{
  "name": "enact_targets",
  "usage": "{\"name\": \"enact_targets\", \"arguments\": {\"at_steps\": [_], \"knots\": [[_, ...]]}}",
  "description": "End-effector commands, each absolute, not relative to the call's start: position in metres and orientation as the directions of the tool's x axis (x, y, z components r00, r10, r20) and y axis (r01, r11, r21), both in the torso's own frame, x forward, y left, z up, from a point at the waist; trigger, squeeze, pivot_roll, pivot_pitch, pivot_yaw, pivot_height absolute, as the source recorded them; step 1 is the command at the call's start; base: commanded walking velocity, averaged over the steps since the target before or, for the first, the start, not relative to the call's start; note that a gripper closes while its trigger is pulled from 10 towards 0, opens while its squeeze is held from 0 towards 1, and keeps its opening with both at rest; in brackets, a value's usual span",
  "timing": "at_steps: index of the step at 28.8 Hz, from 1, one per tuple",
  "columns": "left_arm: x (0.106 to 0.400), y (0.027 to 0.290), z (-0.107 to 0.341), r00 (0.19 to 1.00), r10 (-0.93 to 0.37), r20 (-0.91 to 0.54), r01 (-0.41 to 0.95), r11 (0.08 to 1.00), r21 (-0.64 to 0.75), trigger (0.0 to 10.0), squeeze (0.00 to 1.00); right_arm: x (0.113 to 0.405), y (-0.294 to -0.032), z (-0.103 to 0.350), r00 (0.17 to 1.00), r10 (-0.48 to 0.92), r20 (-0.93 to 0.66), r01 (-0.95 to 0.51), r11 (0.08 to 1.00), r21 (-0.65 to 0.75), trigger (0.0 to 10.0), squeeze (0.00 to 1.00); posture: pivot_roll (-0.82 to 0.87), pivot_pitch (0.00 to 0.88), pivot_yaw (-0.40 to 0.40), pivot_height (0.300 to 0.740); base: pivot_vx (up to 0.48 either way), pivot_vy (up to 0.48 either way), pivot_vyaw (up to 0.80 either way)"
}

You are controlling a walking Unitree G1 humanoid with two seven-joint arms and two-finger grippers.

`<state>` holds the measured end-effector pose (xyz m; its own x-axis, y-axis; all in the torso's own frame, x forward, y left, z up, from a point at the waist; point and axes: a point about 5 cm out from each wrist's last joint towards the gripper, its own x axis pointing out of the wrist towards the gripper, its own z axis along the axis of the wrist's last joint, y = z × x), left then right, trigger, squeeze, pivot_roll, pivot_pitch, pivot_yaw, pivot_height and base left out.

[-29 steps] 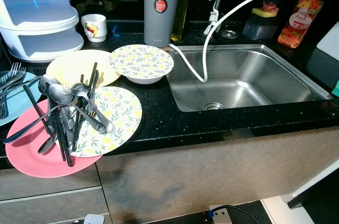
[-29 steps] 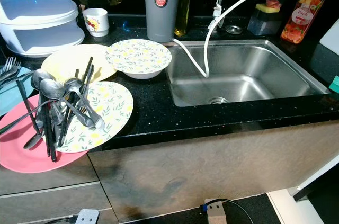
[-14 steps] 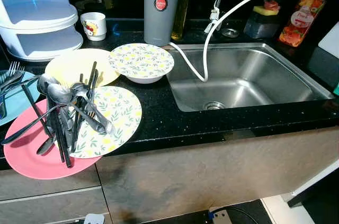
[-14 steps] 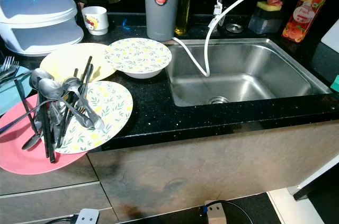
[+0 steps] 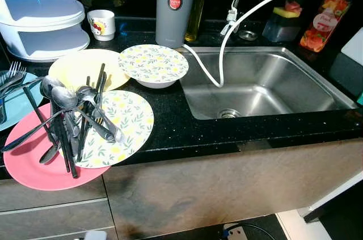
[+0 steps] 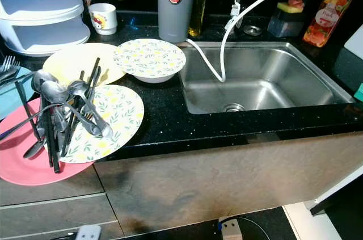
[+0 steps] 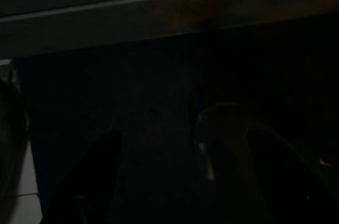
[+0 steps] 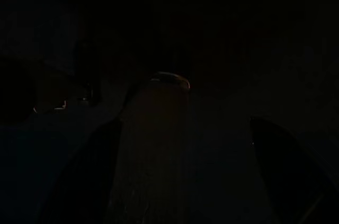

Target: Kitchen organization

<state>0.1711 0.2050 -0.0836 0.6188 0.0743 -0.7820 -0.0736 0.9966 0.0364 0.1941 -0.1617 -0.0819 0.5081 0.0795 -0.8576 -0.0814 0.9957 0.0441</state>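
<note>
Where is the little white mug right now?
In the left eye view the mug stands at the back left of the counter, between the plastic tiers and the grey canister.

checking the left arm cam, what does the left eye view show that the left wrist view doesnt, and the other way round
Left eye view: black counter, steel sink, floral plate, pink plate, piled cutlery. Left wrist view, very dark: the left gripper, its black fingers apart, idle in shade. Shared: nothing I can match with certainty.
</note>
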Motion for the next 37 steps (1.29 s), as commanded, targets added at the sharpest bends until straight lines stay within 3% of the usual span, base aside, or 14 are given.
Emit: {"name": "enact_targets", "arguments": {"at_steps": [1, 10, 17, 21, 37], "knots": [[0.169, 0.213, -0.083, 0.62, 0.078, -0.78, -0.083, 0.996, 0.033, 10.0, 0.0, 0.186, -0.169, -0.086, 0.48, 0.061, -0.875, -0.07, 0.997, 0.031, 10.0, 0.0, 0.06, 0.116, -0.08, 0.74, 0.0, 0.0, 0.0], [0.167, 0.205, -0.085, 0.618, 0.064, -0.784, -0.07, 0.997, 0.026, 10.0, 0.0, 0.181, -0.185, -0.086, 0.496, 0.032, -0.868, -0.016, 0.999, 0.028, 10.0, 0.0, 0.03, 0.086, -0.073, 0.74, 0.0, 0.0, 0.0], [0.168, 0.187, -0.086, 0.625, 0.035, -0.78, -0.036, 0.999, 0.016, 10.0, 0.0, 0.182, -0.187, -0.085, 0.503, 0.029, -0.864, -0.016, 1.0, 0.024, 10.0, 0.0, 0.06, 0.102, -0.119, 0.74, 0.0, 0.0, 0.0], [0.172, 0.191, -0.083, 0.647, 0.067, -0.759, -0.1, 0.995, 0.002, 10.0, 0.0, 0.184, -0.18, -0.085, 0.503, 0.05, -0.863, -0.054, 0.998, 0.026, 10.0, 0.0, 0.07, 0.089, -0.113, 0.74, 0.0, 0.0, 0.0], [0.171, 0.188, -0.082, 0.646, 0.055, -0.761, -0.061, 0.998, 0.02, 10.0, 0.0, 0.19, -0.18, -0.083, 0.515, 0.039, -0.856, -0.035, 0.999, 0.025, 10.0, 0.0, 0.08, 0.058, -0.11, 0.74, 0.0, 0.0, 0.0]]}}
